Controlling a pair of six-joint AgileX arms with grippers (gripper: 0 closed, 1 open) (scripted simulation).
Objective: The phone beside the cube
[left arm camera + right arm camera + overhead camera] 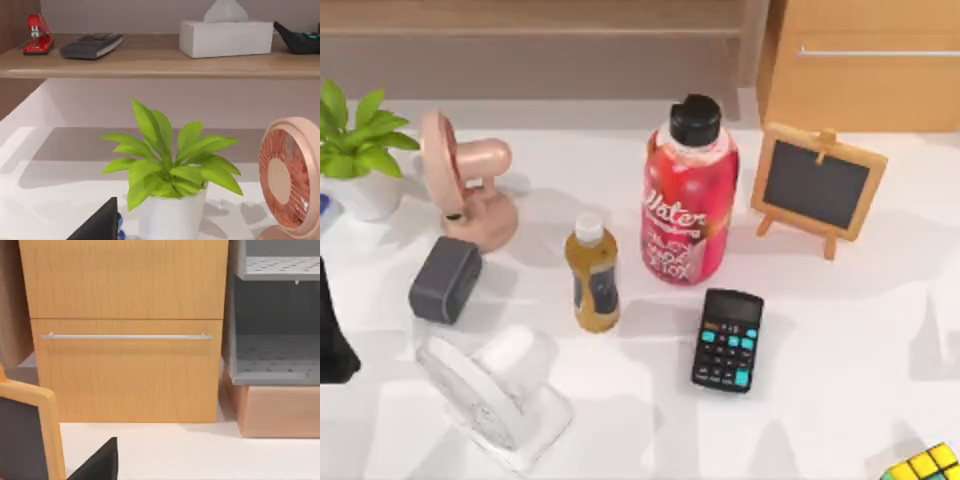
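Cube [925,465]: counter's [840,320] front right corner, cut off by the top view's edge, nothing close to it.
Phone [324,208]: a bluish sliver at the far left edge, just beside the potted plant's [355,150] white pot. Too little of it shows to be sure. Well apart from the cube, across the whole counter.
Left arm [332,330]: dark shape at the left edge, in front of the plant. Left gripper [100,222] is a dark wedge low in the left wrist view, next to the pot. Released or clenched: can't tell.
Right gripper [97,462]: same kind of dark wedge in the right wrist view, over the counter, facing a wooden drawer cabinet [125,365]. State: can't tell.
Between them on the counter: pink fan [465,190], dark grey box [445,280], white fan [495,395] standing upright, amber bottle [593,275], red water bottle [688,200], black calculator [728,340], small chalkboard easel [817,185].
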